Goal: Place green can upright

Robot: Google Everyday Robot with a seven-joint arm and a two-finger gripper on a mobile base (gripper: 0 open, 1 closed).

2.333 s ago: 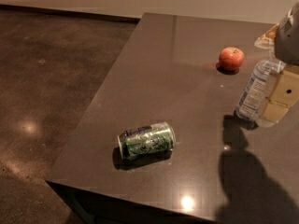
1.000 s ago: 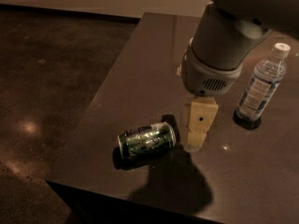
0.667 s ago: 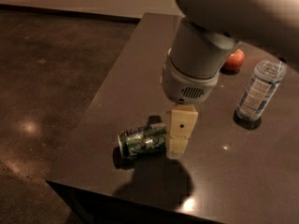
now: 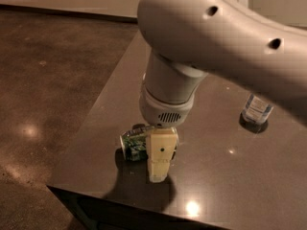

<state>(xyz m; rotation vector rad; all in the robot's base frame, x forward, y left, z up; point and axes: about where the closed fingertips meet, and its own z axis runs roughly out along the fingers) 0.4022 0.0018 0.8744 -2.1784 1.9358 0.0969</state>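
The green can [image 4: 135, 144] lies on its side near the front left of the dark table [image 4: 216, 186]. Only its left end shows, green with a pale pattern and a silver rim. My gripper [image 4: 158, 169] has come down right over the can. Its cream-coloured finger [image 4: 159, 155] stands in front of the can's right part and is still above the table top. The other finger is hidden behind it. The large white arm covers the upper right of the view.
A clear plastic water bottle [image 4: 256, 110] stands at the right, its upper part hidden by the arm. The table's front edge [image 4: 120, 206] and left edge are close to the can. Dark polished floor [image 4: 48, 80] lies to the left.
The arm has swung in from the right and come down over the can. The finger now covers the can's right half. The can has stayed in place. The apple is now hidden.
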